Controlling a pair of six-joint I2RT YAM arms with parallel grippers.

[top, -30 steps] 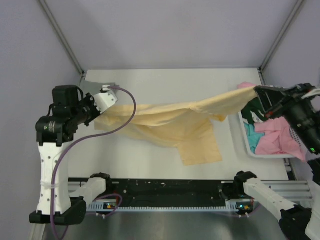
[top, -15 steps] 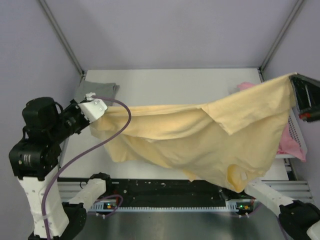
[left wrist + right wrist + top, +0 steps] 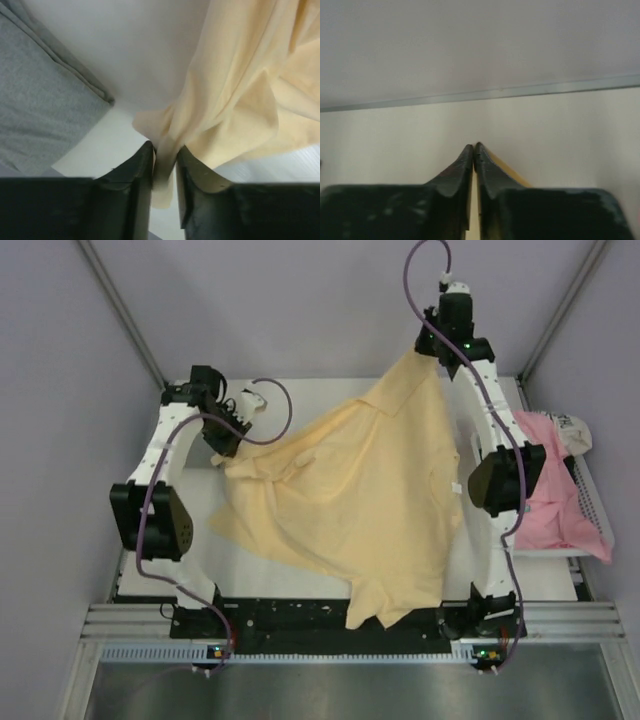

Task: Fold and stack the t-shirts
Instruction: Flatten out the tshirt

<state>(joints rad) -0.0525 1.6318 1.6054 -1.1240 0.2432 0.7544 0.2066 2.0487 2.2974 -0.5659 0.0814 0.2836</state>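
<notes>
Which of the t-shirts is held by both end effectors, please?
The yellow t-shirt, pinched by both; the grey t-shirt and the pink t-shirt lie ungripped.

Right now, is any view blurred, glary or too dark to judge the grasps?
Top external: even light, no glare, yellow shirt clear. Left wrist: left gripper dark and soft up close, grey shirt clearer. Right wrist: right gripper dark and soft; only a sliver of yellow shows.
</notes>
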